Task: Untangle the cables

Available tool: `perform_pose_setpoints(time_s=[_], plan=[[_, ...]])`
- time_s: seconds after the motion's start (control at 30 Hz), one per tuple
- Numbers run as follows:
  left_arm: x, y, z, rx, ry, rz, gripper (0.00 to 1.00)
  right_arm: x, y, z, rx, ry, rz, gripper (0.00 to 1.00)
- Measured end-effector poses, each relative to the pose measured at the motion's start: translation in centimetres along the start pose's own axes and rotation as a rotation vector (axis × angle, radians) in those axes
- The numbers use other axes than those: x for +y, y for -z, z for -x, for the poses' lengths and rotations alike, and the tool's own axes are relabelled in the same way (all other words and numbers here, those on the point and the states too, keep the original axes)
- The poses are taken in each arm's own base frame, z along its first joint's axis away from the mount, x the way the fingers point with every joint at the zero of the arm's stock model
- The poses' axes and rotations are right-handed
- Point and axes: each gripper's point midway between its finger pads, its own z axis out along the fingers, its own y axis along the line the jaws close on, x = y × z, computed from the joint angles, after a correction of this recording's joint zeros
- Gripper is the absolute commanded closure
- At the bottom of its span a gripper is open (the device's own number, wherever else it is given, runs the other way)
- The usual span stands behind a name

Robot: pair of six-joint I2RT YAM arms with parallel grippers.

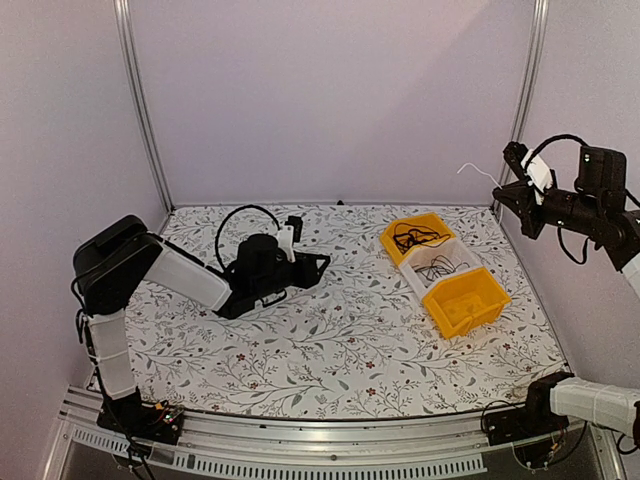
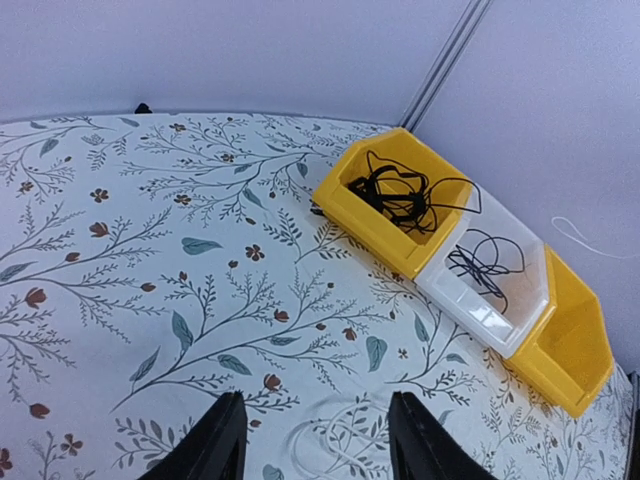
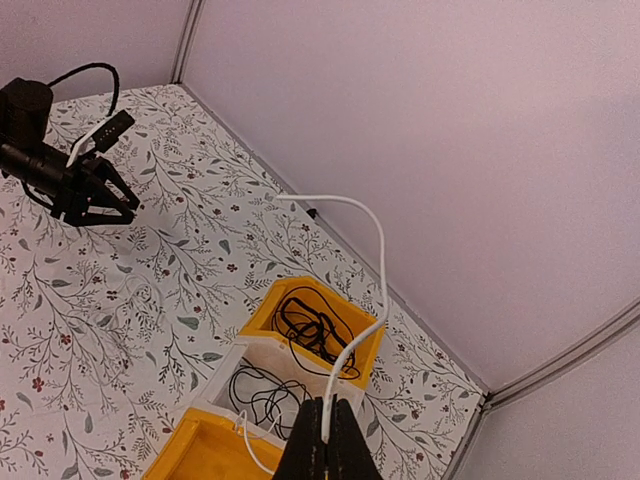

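1. Nearest the camera in the top view, at centre left, the left arm [image 1: 185, 275] is stretched low over the floral-patterned table [image 1: 330, 360]. The left jaws are about half open, and nothing is held between them.
2. In the left wrist view, the two dark fingertips [image 2: 222, 445] are seen well apart at the bottom edge, with the table's pattern showing between them.
3. Right of centre, three bins are lined up touching in a diagonal row: a near yellow bin [image 1: 455, 318], a clear bin [image 1: 415, 282] in the middle, and a far yellow bin [image 1: 392, 240].
4. A black cable tangle [image 1: 415, 240] is lodged in the far yellow bin, and a second black cable [image 1: 437, 268] is looped loosely in the clear bin.
5. At the upper right, the right arm [image 1: 590, 205] is raised well above the table. The right jaws are pinched shut on a thin white cable [image 3: 383, 270], which is arched upward from them, its free end hanging in the air toward the back wall [image 1: 340, 90].
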Motion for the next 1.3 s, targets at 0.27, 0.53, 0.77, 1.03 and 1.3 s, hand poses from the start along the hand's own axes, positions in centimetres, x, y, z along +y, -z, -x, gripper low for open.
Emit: perform_pose_setpoints(time_s=[0.27, 0.53, 0.77, 1.03, 1.3], plan=[[0.2, -0.1, 0.2, -0.001, 0.010, 0.004, 0.52, 0.9, -0.6, -2.8, 0.059, -0.018, 0.013, 1.00], [0.2, -0.1, 0.1, 0.000, 0.021, 0.005, 0.52, 2.2, -1.8, -7.1, 0.143, -0.045, 0.029, 1.00], [0.5, 0.1, -0.4, 0.012, 0.025, 0.009, 0.52, 2.4, -3.5, -12.3, 0.250, -0.105, 0.041, 1.00], [1.1, 0.5, -1.7, 0.040, 0.027, 0.026, 0.52, 2.6, -6.1, -18.1, 0.391, -0.135, 0.109, 1.00], [1.8, 0.8, -2.3, 0.052, 0.028, 0.040, 0.52, 5.2, -7.3, -22.4, 0.488, -0.077, 0.243, 1.00]])
